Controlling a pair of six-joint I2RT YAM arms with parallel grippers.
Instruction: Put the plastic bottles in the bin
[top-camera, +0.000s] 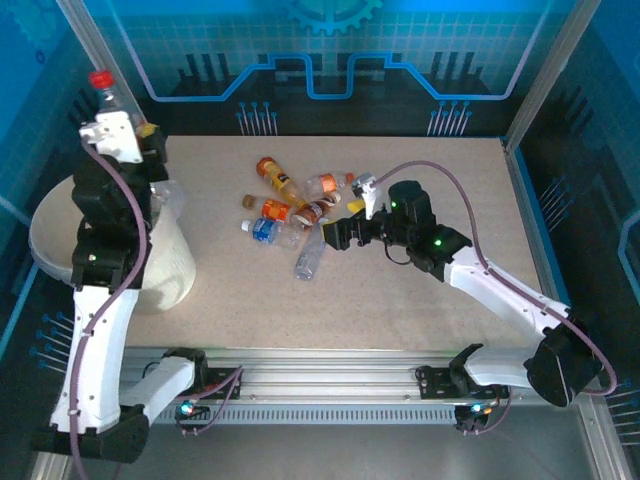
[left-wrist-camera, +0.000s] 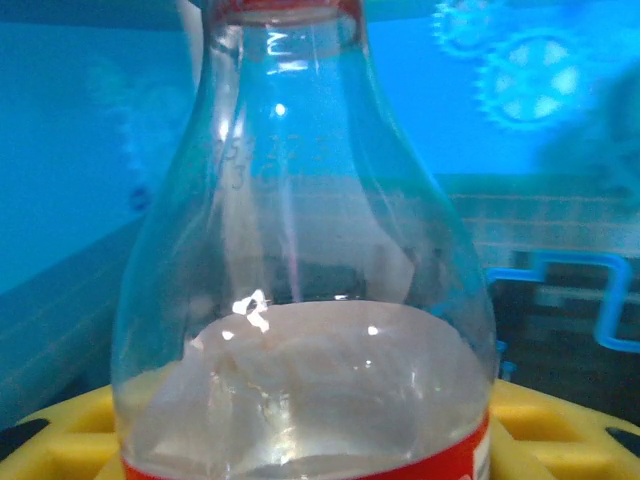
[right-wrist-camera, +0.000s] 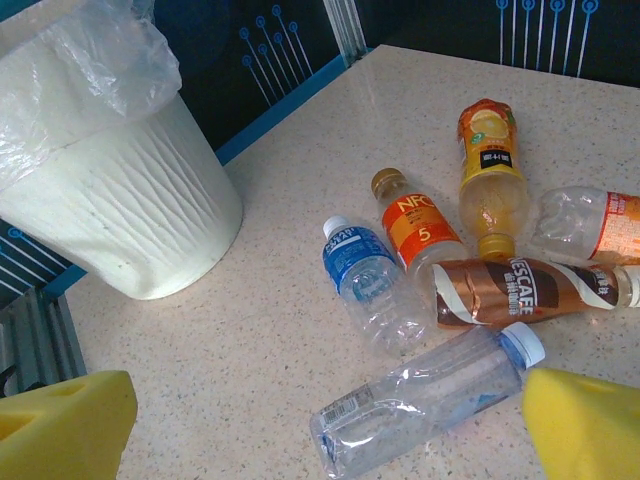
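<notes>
My left gripper (top-camera: 122, 128) is raised at the far left above the bin (top-camera: 175, 262) and is shut on a clear bottle (top-camera: 108, 92) with a red cap. In the left wrist view this bottle (left-wrist-camera: 300, 300) stands upright between the yellow pads (left-wrist-camera: 560, 420). Several plastic bottles lie in a pile (top-camera: 290, 205) mid-table. My right gripper (top-camera: 335, 236) hovers open over a clear blue-capped bottle (right-wrist-camera: 420, 400) lying on its side between the yellow fingertips (right-wrist-camera: 585, 425). Beside it lie a blue-label bottle (right-wrist-camera: 365, 280), an orange one (right-wrist-camera: 415, 225) and a brown one (right-wrist-camera: 520, 290).
The cream bin (right-wrist-camera: 120, 200) with its clear liner stands on the table's left side, partly behind my left arm. A small brown cap (top-camera: 248, 199) sits on the orange-label bottle. Metal frame posts and blue walls enclose the table (top-camera: 400, 300).
</notes>
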